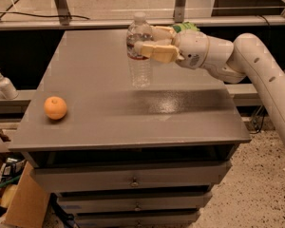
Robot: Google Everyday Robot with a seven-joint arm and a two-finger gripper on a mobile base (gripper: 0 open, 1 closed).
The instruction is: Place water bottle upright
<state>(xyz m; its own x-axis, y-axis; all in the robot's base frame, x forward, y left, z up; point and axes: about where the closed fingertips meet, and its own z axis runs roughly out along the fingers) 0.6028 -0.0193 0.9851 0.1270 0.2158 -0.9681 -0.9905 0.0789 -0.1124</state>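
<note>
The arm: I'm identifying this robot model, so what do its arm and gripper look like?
A thick white tubular arm with a row of small dark dots, ending in a rounded white wrist. The gripper, at the water bottle, has two flat tan fingers.

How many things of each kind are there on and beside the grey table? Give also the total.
Bottles: 2 (water bottle, upright; pump bottle, far left)
Fruit: 1 (orange)
Grippers: 1 (gripper, closed on the water bottle)
Packets: 1 (green packet, behind the gripper)
Boxes: 1 (cardboard box, lower left)
Total: 6
</note>
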